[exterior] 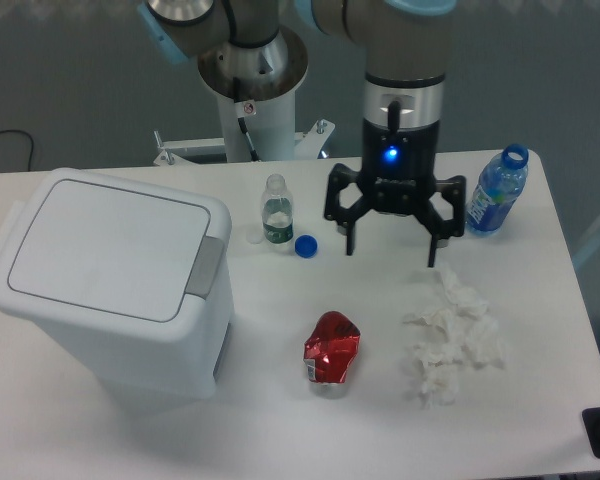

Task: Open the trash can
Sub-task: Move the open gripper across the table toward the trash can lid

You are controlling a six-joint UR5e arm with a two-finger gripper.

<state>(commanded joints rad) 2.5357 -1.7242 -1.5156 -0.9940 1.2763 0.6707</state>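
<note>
Jaws (391, 249) spread, empty | trash can (110, 285) well apart, lid down

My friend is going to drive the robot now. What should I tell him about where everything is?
Tool: open, empty, hanging over the table's middle, right of the trash can.
Trash can: on the left of the table, lid shut, grey push tab on its right edge, untouched.
Nearby: small clear bottle, blue cap, crushed red can, crumpled tissue, blue bottle.
Done: nothing yet.
Left: move the tool over to the tab and press it, so the lid opens.
</note>
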